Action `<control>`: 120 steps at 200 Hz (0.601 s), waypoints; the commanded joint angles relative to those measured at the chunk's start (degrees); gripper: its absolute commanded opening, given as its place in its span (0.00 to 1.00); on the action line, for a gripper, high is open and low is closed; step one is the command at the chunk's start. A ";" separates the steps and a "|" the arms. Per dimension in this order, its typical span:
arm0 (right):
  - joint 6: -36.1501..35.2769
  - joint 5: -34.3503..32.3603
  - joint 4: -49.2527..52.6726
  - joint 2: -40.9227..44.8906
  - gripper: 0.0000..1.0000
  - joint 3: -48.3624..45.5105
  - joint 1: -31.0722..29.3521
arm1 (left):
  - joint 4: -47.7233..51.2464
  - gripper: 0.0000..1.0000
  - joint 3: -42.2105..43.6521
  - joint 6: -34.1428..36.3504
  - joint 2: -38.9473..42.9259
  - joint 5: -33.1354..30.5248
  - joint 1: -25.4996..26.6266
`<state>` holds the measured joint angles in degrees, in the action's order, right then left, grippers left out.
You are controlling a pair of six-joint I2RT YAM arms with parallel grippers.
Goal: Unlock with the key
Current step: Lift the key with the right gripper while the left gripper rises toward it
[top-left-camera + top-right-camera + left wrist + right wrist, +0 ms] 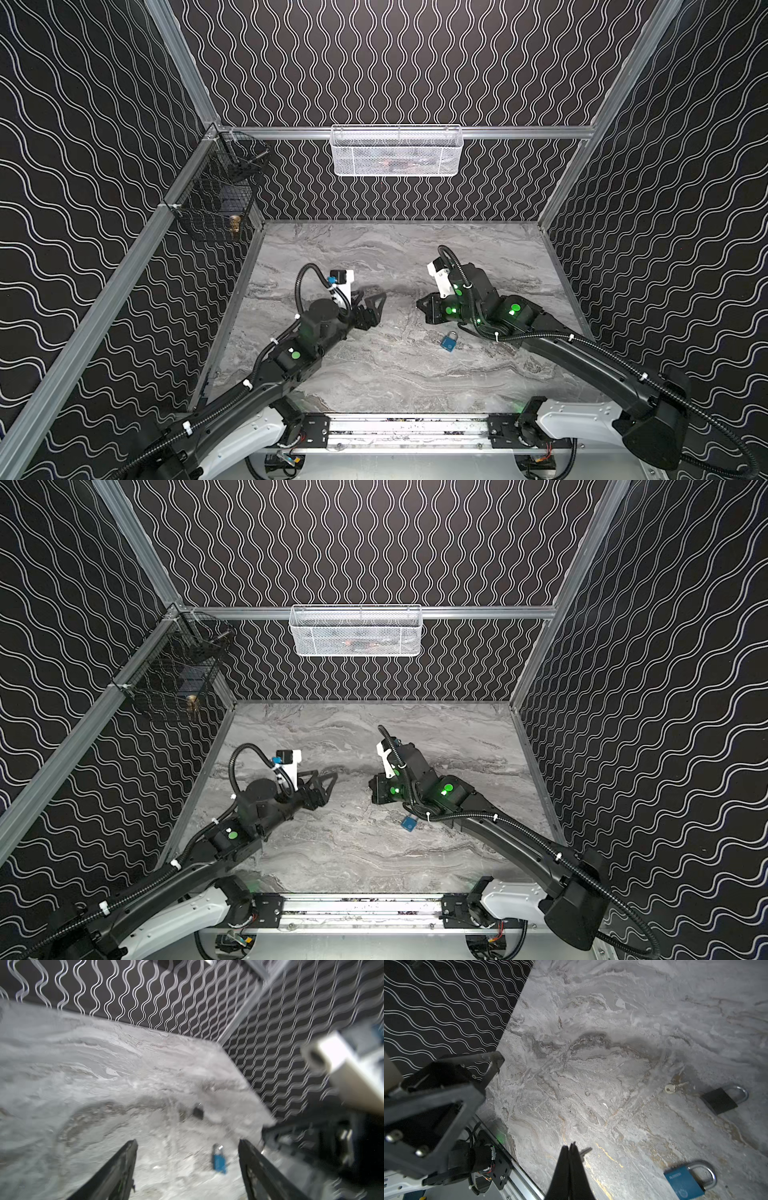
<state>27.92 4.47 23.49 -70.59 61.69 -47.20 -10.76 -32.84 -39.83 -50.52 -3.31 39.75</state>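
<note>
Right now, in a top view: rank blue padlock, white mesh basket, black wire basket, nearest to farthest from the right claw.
From the right claw:
1. blue padlock: close by, toward the front, beside the right arm.
2. white mesh basket: up at the back, centre.
3. black wire basket: high in the far-left corner.

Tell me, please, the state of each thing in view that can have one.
Left gripper: jaws open, nothing between them.
Right gripper: jaws shut on held key.
Blue padlock: shackle closed, lying flat.
Black padlock: shackle closed, lying flat.
Loose key: lying free, in no lock.
</note>
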 commanded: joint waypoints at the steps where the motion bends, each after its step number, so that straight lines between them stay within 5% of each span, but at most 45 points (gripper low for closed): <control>1: -2.89 2.07 -7.50 -0.60 0.00 0.88 -0.17 | -1.03 0.80 -2.50 -19.66 -1.70 1.41 -0.82; 53: -5.81 4.39 -20.64 -2.22 0.00 1.05 -2.23 | -4.04 0.80 -2.71 -40.60 -3.24 0.20 -0.85; 120: -6.61 6.16 -32.18 -5.13 0.00 0.45 -4.44 | -10.26 0.82 -2.44 -49.49 -5.34 0.75 -0.77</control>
<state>22.46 9.39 -1.37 -74.65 62.02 -50.98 -14.92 -35.16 -83.55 -54.87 -2.98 38.96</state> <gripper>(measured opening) 0.050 0.818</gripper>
